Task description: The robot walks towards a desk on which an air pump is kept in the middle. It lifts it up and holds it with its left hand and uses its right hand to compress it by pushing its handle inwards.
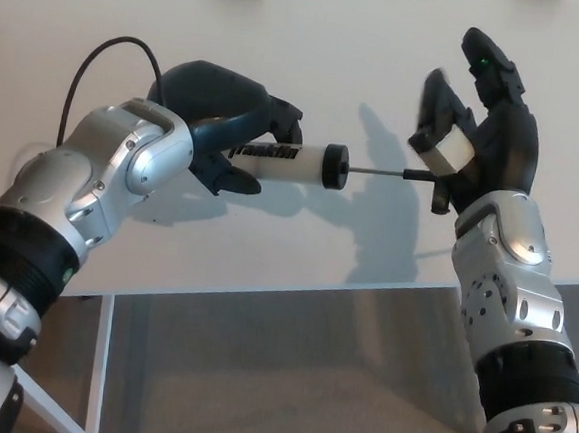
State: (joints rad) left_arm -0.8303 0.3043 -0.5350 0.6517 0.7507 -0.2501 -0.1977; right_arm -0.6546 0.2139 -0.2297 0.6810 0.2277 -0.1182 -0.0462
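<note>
head view: the left hand [230, 142] grips the air pump [284, 162] barrel above the counter [313, 48]; the right hand [476, 141] is closed on its handle [438, 178]. an off-axis push could bend the thin rod [373, 170] or twist the barrel loose. pump lies horizontal, handle toward the robot's right.

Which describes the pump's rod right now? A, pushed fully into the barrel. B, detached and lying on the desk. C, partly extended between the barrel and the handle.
C: a thin bare rod spans from the air pump in the left hand to the handle at the right hand.
</note>
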